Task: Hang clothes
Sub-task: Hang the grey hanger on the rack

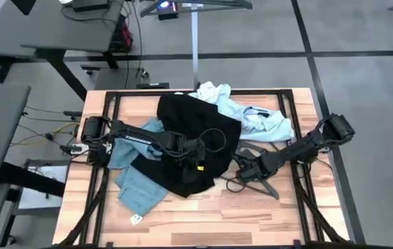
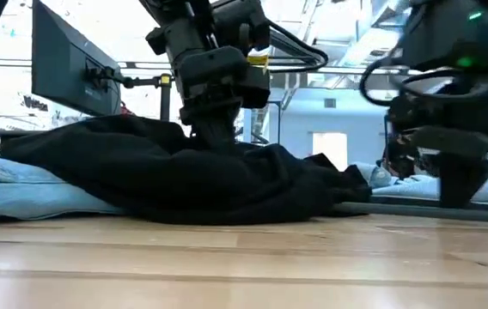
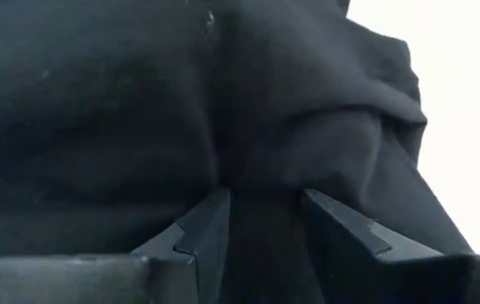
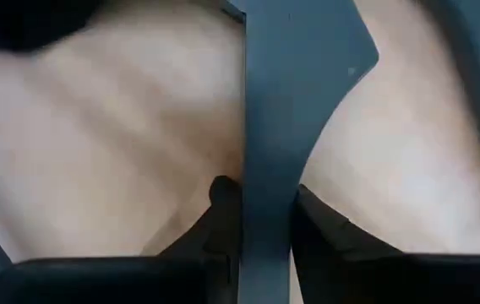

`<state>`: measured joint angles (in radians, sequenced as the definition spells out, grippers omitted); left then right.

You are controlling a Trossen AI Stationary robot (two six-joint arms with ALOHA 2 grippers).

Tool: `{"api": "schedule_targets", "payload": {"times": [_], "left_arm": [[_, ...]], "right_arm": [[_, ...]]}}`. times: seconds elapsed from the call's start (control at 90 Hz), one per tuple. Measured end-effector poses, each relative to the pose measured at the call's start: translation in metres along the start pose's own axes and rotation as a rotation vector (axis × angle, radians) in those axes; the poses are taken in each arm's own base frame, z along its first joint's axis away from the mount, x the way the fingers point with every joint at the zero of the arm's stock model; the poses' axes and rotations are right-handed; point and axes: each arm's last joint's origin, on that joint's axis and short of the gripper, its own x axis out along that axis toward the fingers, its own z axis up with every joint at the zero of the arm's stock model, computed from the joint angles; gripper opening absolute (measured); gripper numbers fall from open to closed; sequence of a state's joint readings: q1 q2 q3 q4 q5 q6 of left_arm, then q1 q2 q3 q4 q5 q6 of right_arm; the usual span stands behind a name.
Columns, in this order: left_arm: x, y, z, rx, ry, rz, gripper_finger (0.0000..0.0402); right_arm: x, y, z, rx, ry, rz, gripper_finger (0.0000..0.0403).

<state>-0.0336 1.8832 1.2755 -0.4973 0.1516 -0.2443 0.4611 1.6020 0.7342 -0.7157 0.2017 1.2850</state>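
— So, where does it stand?

— The black t-shirt lies heaped mid-table, over the jeans on the left. The pale shirt is bunched at the far right. The left gripper is down on the t-shirt's near part, jaws spread with a ridge of black cloth between them. The right gripper is just right of the heap, jaws pinching a flat bar of the dark hanger, low over the table.

— How should the step go?

— I'd judge it's getting the t-shirt onto that hanger. Close on one layer near the neck or hem, not a thick wad, and lift clear so the jeans don't drag along. Keep the hanger level and firmly held while the cloth is fed over it.

— Any basket or bin?

— None shows. The garments lie loose on the wood, and the hanger carries nothing yet.
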Motion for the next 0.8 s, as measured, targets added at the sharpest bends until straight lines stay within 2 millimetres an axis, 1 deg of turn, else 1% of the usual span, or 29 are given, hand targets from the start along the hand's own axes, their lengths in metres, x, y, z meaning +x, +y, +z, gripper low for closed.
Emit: {"api": "schedule_targets", "payload": {"times": [0.1, 0.2, 0.3, 0.411, 0.489, 0.6, 0.7, 0.8], "left_arm": [[0.000, -0.002, -0.004, -0.010, 0.032, 0.005, 0.0130], [-0.003, -0.002, -0.006, -0.015, 0.050, 0.027, 0.0130], [-0.014, 0.002, -0.010, -0.021, 0.068, 0.139, 0.0130], [-0.025, 0.013, -0.014, -0.036, 0.097, 0.273, 0.0130], [-0.028, 0.020, -0.013, -0.054, 0.096, 0.290, 0.0130], [-0.037, 0.021, -0.009, -0.073, 0.057, 0.291, 0.0130], [-0.052, 0.018, 0.000, -0.079, -0.016, 0.277, 0.0130], [-0.077, 0.011, 0.012, -0.089, -0.103, 0.238, 0.0130]], "right_arm": [[-0.013, -0.001, -0.017, -0.025, 0.059, 0.048, 0.0056], [-0.026, -0.001, -0.035, -0.016, 0.199, 0.119, 0.0056], [-0.038, -0.006, -0.051, -0.037, 0.248, 0.121, 0.0056], [-0.043, -0.010, -0.064, -0.044, 0.236, 0.104, 0.0056], [-0.047, -0.011, -0.067, -0.059, 0.225, 0.115, 0.0056], [-0.054, -0.010, -0.069, -0.104, 0.200, 0.158, 0.0056], [-0.071, -0.005, -0.068, -0.160, 0.187, 0.236, 0.0056], [-0.093, -0.002, -0.064, -0.211, 0.126, 0.290, 0.0056]]}}
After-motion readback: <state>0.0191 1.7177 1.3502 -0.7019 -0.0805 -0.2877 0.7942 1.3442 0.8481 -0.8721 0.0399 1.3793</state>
